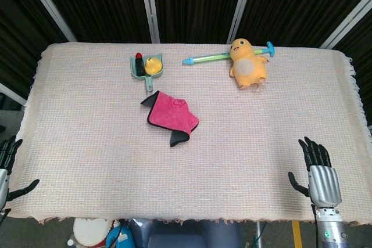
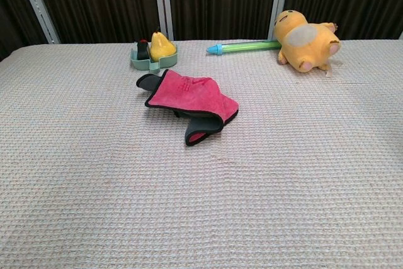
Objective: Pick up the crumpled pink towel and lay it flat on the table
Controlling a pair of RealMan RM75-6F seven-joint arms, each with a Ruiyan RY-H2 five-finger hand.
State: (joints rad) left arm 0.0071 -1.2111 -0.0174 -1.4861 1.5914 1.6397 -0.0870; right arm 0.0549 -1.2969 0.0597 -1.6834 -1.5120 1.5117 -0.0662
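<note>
The pink towel (image 1: 170,114) lies folded on itself just in front of the green dustpan (image 1: 146,68), untouched, while the left hand (image 1: 10,169) and right hand (image 1: 317,172), fingers spread and empty, rest well short of it, probably awaiting the reach.

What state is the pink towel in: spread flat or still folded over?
Folded over. The pink towel lies bunched, with its dark underside turned up at two corners, and neither hand touches it.
</note>
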